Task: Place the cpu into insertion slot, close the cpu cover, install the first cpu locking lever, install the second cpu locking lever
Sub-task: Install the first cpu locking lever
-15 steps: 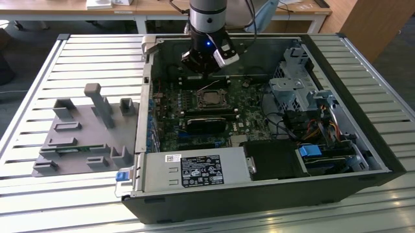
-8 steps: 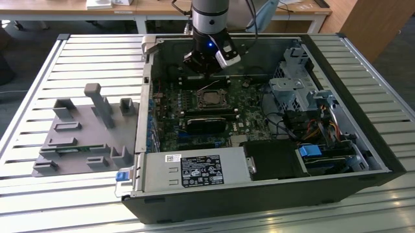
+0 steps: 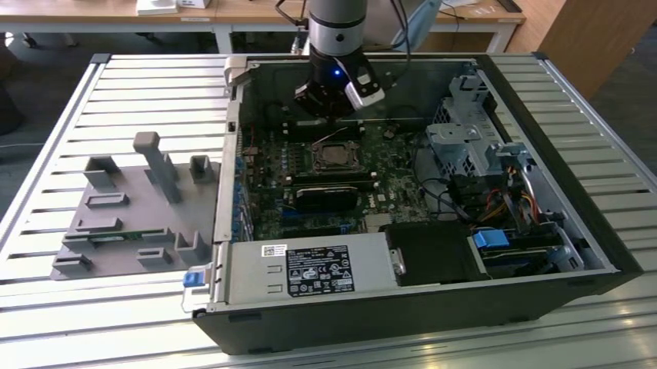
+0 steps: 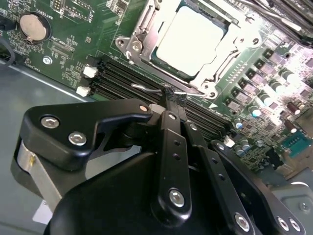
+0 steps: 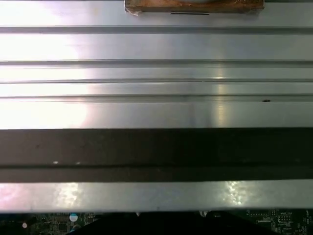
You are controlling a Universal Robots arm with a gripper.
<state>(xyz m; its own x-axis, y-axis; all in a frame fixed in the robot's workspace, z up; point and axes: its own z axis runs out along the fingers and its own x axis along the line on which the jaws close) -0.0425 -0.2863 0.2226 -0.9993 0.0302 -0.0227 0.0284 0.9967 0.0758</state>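
Observation:
The cpu lies flat in the insertion slot, its pale metal top showing. The cpu cover, a silvery frame, lies down around it. A thin wire locking lever runs along the socket's edge beside the memory slots; in the exterior view the locking lever angles up toward the arm. My gripper is shut, its black fingertips against this wire. In the exterior view the gripper hangs just behind the socket, inside the case.
An open computer case lies on a slatted metal table. A grey power supply fills its front, a drive cage the exterior view's right. A grey fixture tray stands at that view's left. Memory slots lie beside the socket.

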